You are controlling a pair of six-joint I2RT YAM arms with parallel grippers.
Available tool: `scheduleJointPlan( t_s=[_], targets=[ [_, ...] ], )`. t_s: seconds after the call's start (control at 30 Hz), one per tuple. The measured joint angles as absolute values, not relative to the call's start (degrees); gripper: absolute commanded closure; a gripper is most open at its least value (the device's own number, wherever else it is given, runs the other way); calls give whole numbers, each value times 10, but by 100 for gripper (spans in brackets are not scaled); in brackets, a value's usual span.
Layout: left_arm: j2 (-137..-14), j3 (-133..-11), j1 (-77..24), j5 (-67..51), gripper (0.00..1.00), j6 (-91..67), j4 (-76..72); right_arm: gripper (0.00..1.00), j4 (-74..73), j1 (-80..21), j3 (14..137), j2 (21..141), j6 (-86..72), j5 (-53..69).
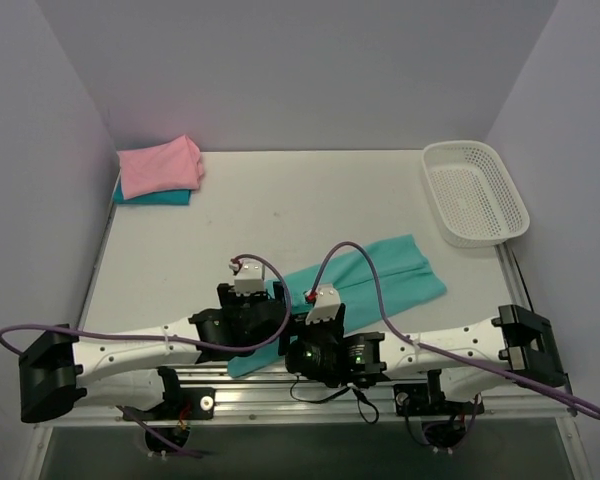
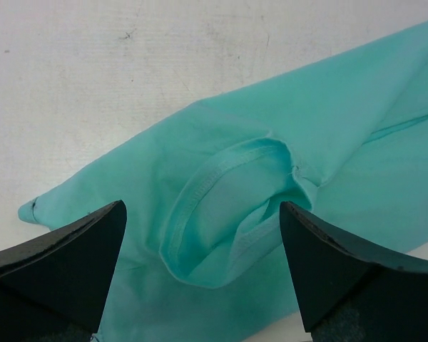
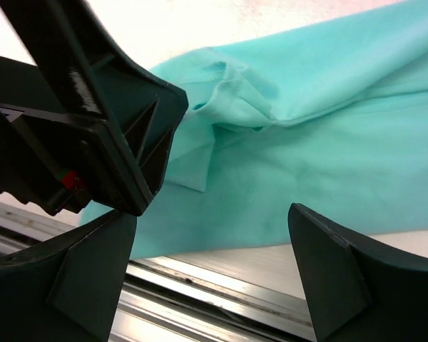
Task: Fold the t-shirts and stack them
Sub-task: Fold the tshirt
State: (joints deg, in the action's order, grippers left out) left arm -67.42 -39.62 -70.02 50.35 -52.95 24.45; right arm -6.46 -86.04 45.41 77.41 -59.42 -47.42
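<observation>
Top external: both arms low over teal-green t-shirt (image 1: 400, 270), left gripper (image 2: 202, 214), right gripper (image 3: 210, 214) agape, seemingly empty.

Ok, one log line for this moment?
left gripper open | right gripper open | teal-green t-shirt lying under both, unheld | pink t-shirt folded atop teal-blue t-shirt, far left

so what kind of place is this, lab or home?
Looks like a lab test booth, not a home: plain walls box in a white table, the left arm and right arm sit on a metal rail, and folded t-shirts and a mesh basket look like props.
</observation>
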Motion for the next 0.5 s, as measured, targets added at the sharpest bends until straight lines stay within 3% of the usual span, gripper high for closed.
scheduleJointPlan(
  t_s=[0.27, 0.5],
  targets=[
    [-507, -345, -700, 506, 3, -548, 240, 20, 29, -771, 423, 710, -538, -452],
    [-461, -329, -700, 493, 2, -542, 250, 21, 89, -738, 431, 781, -501, -447]
  ],
)
